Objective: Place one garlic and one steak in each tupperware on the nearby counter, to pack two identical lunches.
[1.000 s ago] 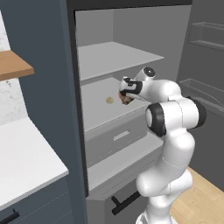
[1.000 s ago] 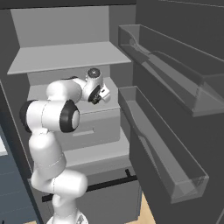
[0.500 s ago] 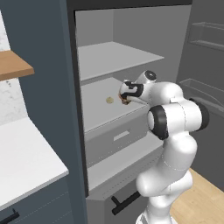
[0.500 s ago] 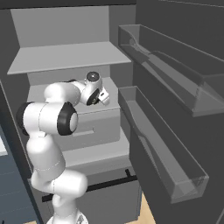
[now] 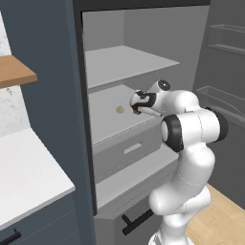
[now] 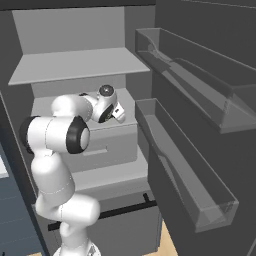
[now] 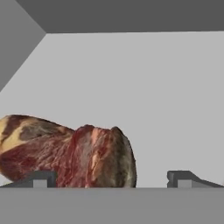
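Note:
A lumpy reddish-brown steak (image 7: 74, 157) lies on the grey fridge shelf (image 7: 144, 87), close in front of the hand. My gripper (image 7: 111, 180) is open, and the steak lies ahead of its left fingertip, reaching well past it to the left, with a gap to the right one. In the left base view the gripper (image 5: 136, 105) reaches into the middle shelf (image 5: 107, 122), with a sliver of red steak (image 5: 136, 111) just under it. A small pale garlic (image 5: 119, 109) rests on the same shelf, a little to the left of the gripper. The tupperware is out of view.
The fridge stands open, with a shelf above (image 5: 124, 62) and a drawer (image 5: 127, 150) below the hand. Clear door bins (image 6: 185, 165) hang on the open door to the right. A white counter (image 5: 28, 172) lies to the left, beyond the fridge's dark side wall (image 5: 79, 143).
The hand has moved a little lower and deeper into the shelf, toward the steak. The jaws have stayed open and the garlic has not moved.

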Available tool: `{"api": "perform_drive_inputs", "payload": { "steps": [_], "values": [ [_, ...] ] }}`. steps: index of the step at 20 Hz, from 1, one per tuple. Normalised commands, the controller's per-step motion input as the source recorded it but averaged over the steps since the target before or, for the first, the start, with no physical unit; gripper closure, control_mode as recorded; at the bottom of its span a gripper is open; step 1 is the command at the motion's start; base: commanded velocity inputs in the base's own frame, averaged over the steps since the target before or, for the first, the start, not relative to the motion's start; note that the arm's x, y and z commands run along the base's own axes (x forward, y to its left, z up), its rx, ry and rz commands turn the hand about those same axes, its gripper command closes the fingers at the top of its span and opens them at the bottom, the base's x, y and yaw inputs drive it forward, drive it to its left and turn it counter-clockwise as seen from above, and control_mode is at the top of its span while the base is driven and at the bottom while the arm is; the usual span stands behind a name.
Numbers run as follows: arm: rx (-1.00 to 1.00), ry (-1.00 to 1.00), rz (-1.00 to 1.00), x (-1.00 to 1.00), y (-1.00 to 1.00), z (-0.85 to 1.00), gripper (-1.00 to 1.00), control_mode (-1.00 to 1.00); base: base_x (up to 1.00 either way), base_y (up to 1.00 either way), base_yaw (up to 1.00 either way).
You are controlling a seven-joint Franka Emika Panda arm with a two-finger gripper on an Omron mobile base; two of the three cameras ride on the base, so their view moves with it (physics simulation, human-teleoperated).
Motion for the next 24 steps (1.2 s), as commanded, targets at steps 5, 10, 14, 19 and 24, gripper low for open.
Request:
{"api": "perform_drive_inputs", "payload": {
  "steps": [5, 10, 14, 19, 24],
  "values": [
    [0.0, 0.0, 0.01, 0.13, 0.01, 0.0, -1.0, -1.0, 0.0, 0.0, 0.0],
    [0.0, 0.01, 0.05, 0.19, 0.16, 0.0, -1.0, -1.0, 0.0, 0.0, 0.0],
    [0.0, 0.05, 0.06, 0.09, 0.3, -0.08, -1.0, -1.0, 0.0, 0.0, 0.0],
    [0.0, 0.06, 0.03, 0.0, 0.27, -0.05, 1.0, -1.0, 0.0, 0.0, 0.0],
    [0.0, 0.05, 0.02, 0.0, 0.09, 0.0, 1.0, -1.0, 0.0, 0.0, 0.0]
  ]
}}
